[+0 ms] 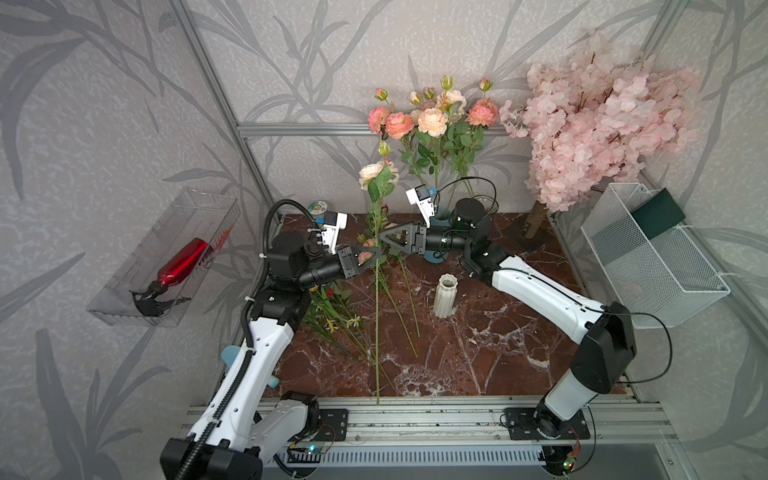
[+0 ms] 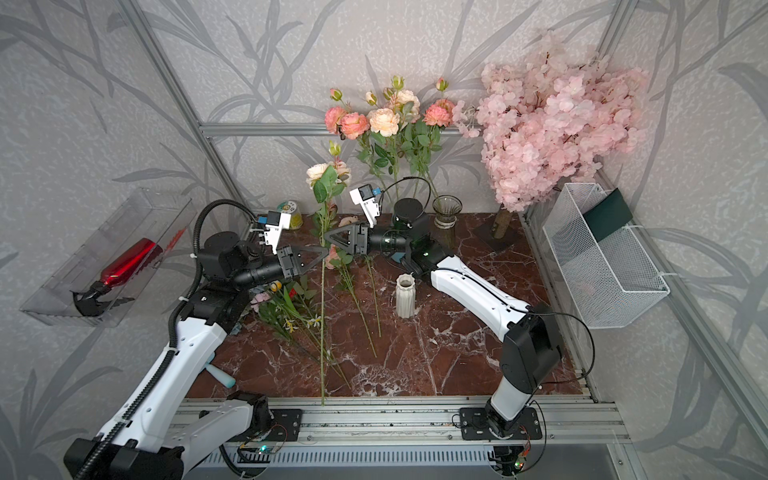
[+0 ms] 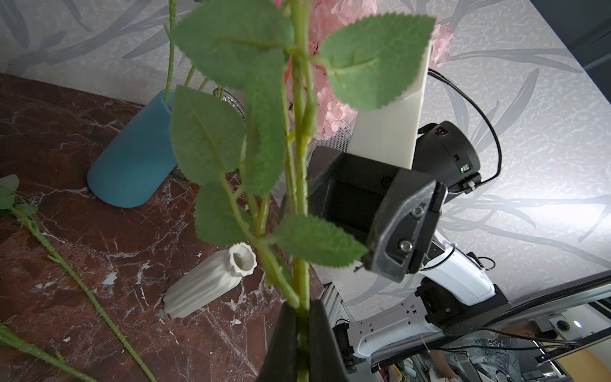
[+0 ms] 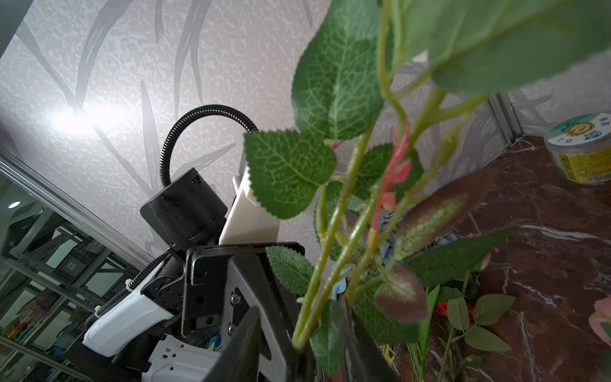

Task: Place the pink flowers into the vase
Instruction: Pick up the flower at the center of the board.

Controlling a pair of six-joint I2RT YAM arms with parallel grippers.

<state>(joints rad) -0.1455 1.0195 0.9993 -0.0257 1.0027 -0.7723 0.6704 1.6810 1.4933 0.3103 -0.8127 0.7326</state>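
My left gripper (image 1: pixel 380 251) (image 3: pixel 302 307) is shut on the green stem (image 3: pixel 302 198) of a pink flower spray. The spray stands upright, its pale peach head (image 1: pixel 374 172) (image 2: pixel 322 170) above and its stem end hanging to the table's front edge. My right gripper (image 1: pixel 381 237) (image 4: pixel 299 330) faces it from the other side, slightly higher. Its jaws are open, with the same stem between them. Several pink flowers (image 1: pixel 432 120) stand in the blue vase (image 1: pixel 439 214) (image 3: pixel 132 158) at the back. Two more sprays (image 1: pixel 409 299) lie on the table.
A white ribbed vase (image 1: pixel 444 295) stands mid-table and a glass vase (image 2: pixel 446 212) at the back. The pale-pink blossom tree (image 1: pixel 590 124) fills the back right, beside a white wire basket (image 1: pixel 652 257). Small mixed flowers (image 1: pixel 332 316) lie under the left arm. A clear bin (image 1: pixel 124 286) holds a red spray bottle (image 1: pixel 183 262).
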